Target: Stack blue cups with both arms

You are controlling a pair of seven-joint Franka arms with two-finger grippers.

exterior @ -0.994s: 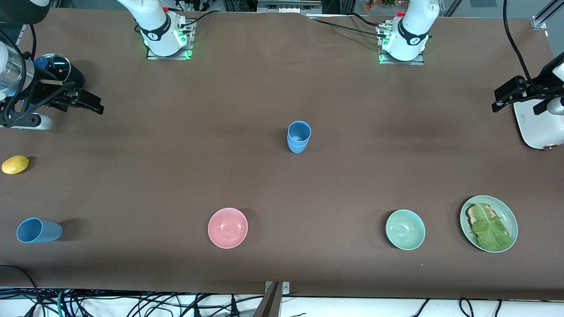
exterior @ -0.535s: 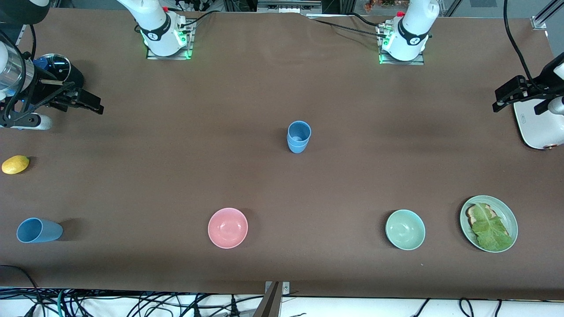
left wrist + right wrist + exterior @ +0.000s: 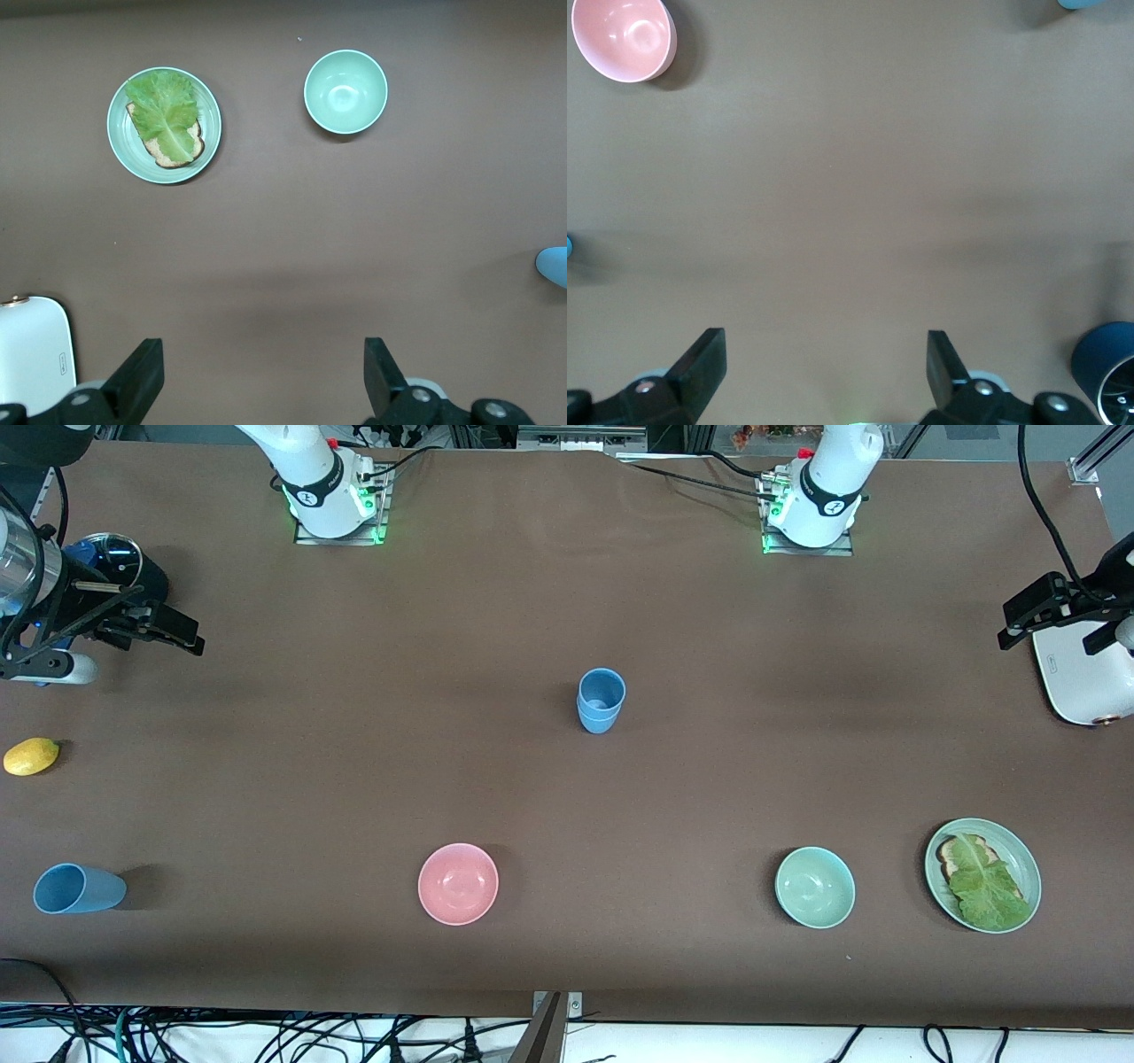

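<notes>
Two blue cups stand nested upright in the middle of the table. A third blue cup lies on its side near the front edge, at the right arm's end. My right gripper hangs open over the table's right-arm end, beside the saucepan; its fingers have only bare table between them. My left gripper hangs open over the left-arm end, above the white appliance, and its fingers hold nothing. Both grippers are well away from every cup. A sliver of the nested cups shows in the left wrist view.
A pink bowl, a pale-green bowl and a green plate with bread and lettuce line the front edge. A lemon and a navy lidded saucepan sit at the right arm's end, a white appliance at the left arm's.
Both grippers have hardly moved. The cups and bowls have not moved.
</notes>
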